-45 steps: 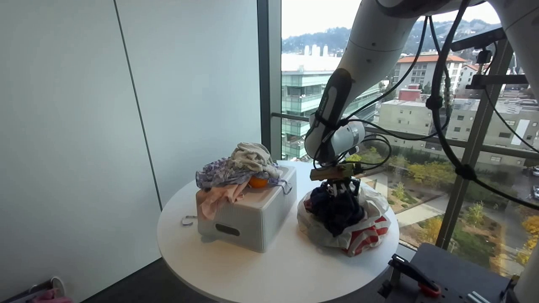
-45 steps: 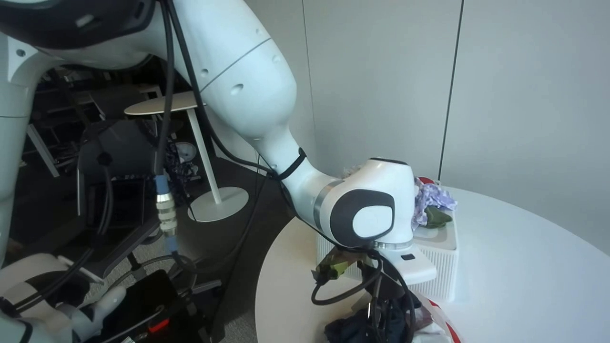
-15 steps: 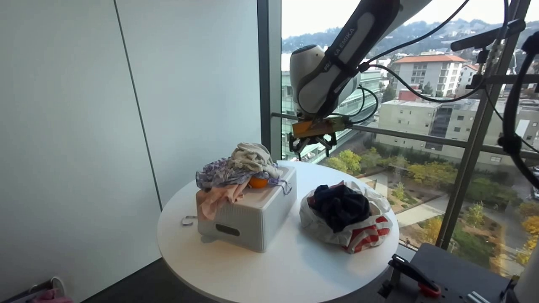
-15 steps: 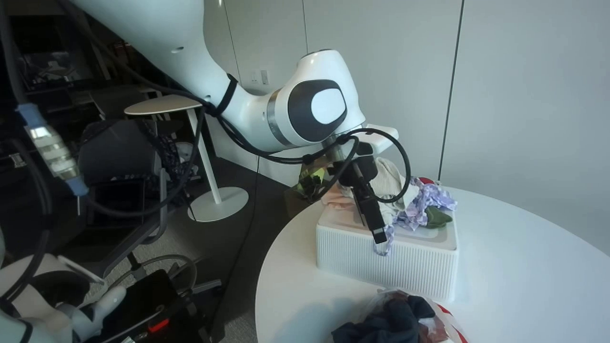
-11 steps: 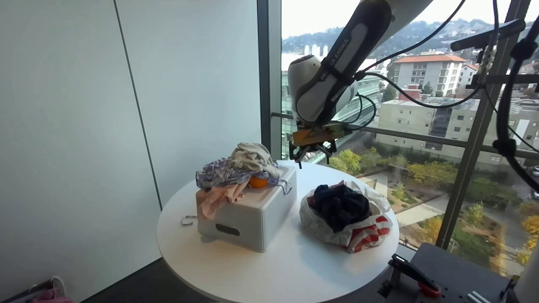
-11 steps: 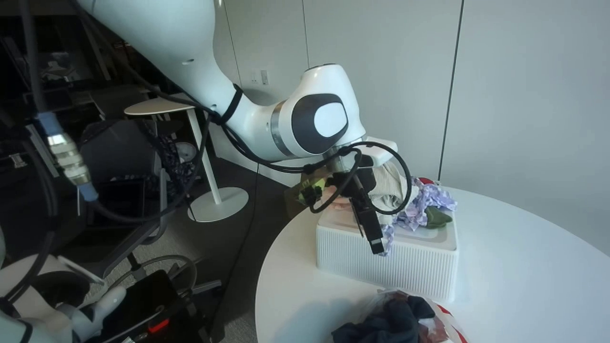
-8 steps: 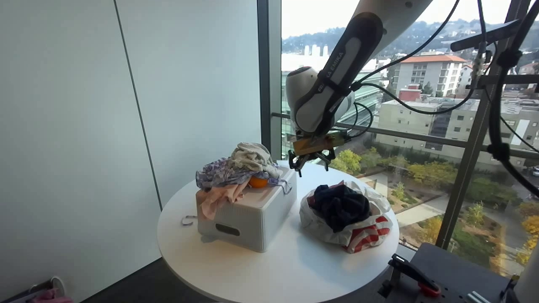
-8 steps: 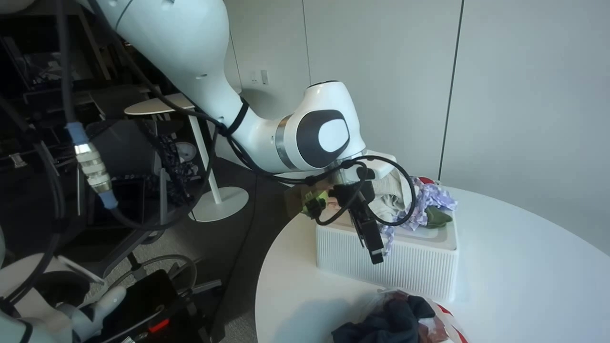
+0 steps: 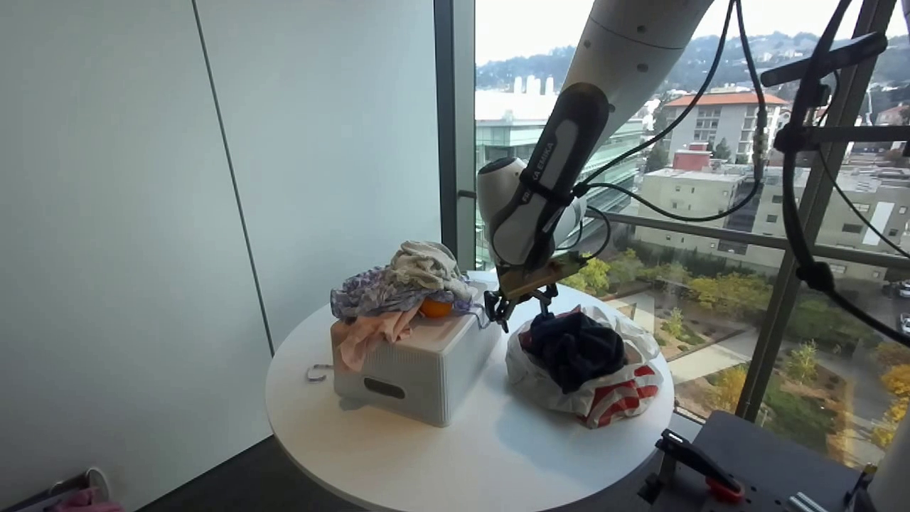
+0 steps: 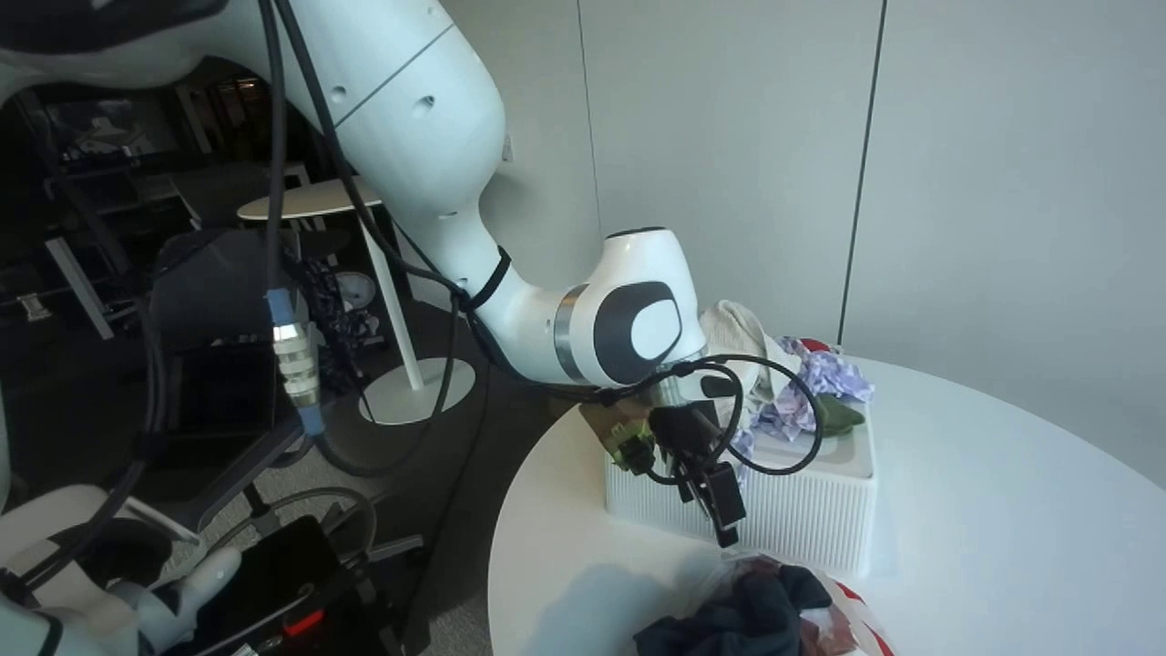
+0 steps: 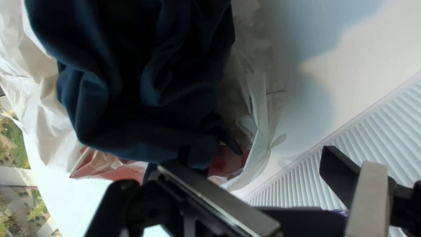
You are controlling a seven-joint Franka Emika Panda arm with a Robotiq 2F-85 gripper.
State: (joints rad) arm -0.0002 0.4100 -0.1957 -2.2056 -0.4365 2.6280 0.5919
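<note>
- One round white worktop point(image 9: 462, 462) bears the things before you.
- A white box point(image 9: 419, 377) with ribbed sides stands on it.
- A white plastic bag point(image 9: 618, 400) with red stripes sits beside the box, a strip of worktop between them.
- A heap of cloths point(image 9: 398, 284), cream, purple and peach, lies on the box.
- A dark blue cloth point(image 9: 576, 348), the thing nearest your tool point(image 9: 526, 321), lies bunched in the bag's open mouth.
- Your tool hangs tilted over the gap between box and bag, jaws spread wide, nothing between them. In the wrist view one side of it overlaps the cloth's edge; you cannot tell whether it touches.
- Step in hand, by the look of it: lining up on the dark cloth, empty. A grip there would ask you to shift away from the box, centre over the folds and go lower, minding the bag's loose edge.
</note>
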